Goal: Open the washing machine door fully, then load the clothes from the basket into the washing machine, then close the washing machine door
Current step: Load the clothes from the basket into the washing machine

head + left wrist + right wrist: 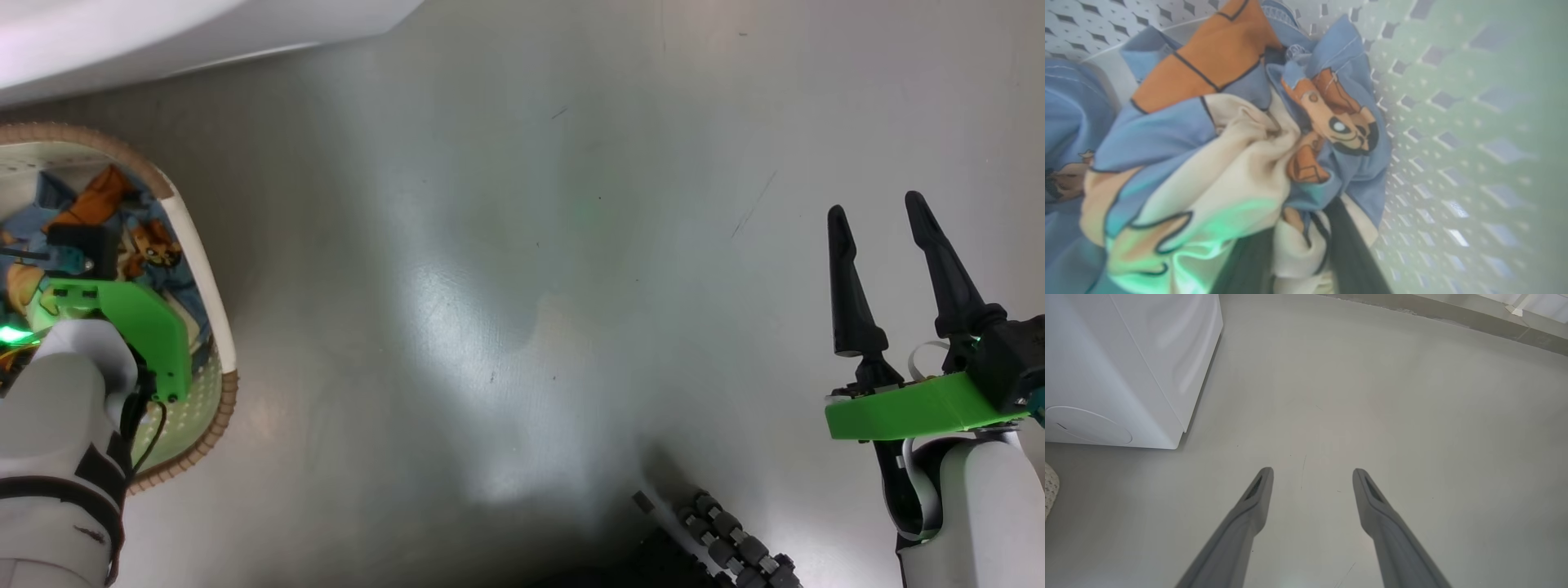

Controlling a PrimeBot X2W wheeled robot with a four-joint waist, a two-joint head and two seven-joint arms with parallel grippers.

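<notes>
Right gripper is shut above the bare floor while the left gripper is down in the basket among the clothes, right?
No, the right gripper is open, as the right wrist view shows. It is above the bare floor, and the left gripper is down in the basket among the clothes.

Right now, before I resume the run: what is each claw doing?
Left claw: closing on the light blue and cream soft garments with orange prints, inside the cream perforated plastic basket.
Right claw: open, holding nothing.

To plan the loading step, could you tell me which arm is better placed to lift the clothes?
Left: the left fingers are in the basket, clothes between them; the right fingers hang open over floor.
</notes>
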